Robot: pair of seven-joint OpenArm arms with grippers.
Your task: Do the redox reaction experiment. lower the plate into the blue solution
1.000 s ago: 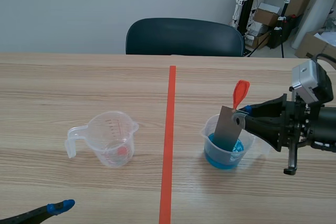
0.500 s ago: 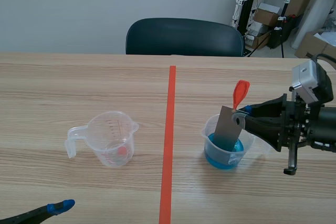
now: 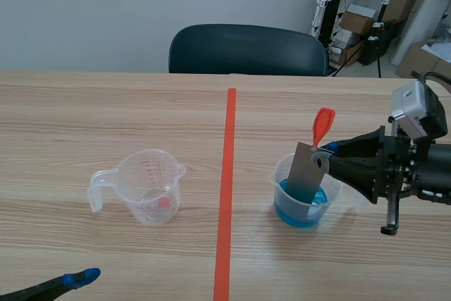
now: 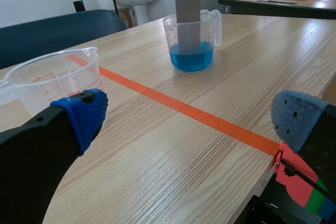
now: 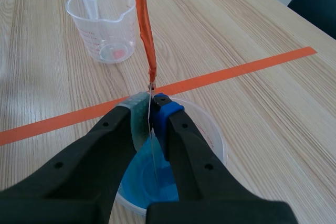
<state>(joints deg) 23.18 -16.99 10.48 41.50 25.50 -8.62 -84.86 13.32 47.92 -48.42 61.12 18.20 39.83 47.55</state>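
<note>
Right gripper (image 3: 325,151) (image 5: 151,109): I see its two fingers pinched on the top corner of the plate (image 3: 304,170) (image 4: 187,9), just above the cup (image 3: 299,206) (image 4: 191,56).
Plate: grey, thin and tilted, with an orange-red tab (image 3: 323,125) (image 5: 144,24) standing up from its top. Its lower end sits inside the cup, reaching the blue liquid (image 3: 310,209).
Cup: clear plastic, right of the tape line (image 3: 227,174).
Left gripper (image 4: 191,116): fingers spread wide with nothing between them, low over the table (image 3: 106,111) at my near edge.
Measuring cup (image 3: 148,188) (image 4: 47,77): clear with red marks, left of the tape line.
Chair (image 3: 246,48): dark, behind the table.
</note>
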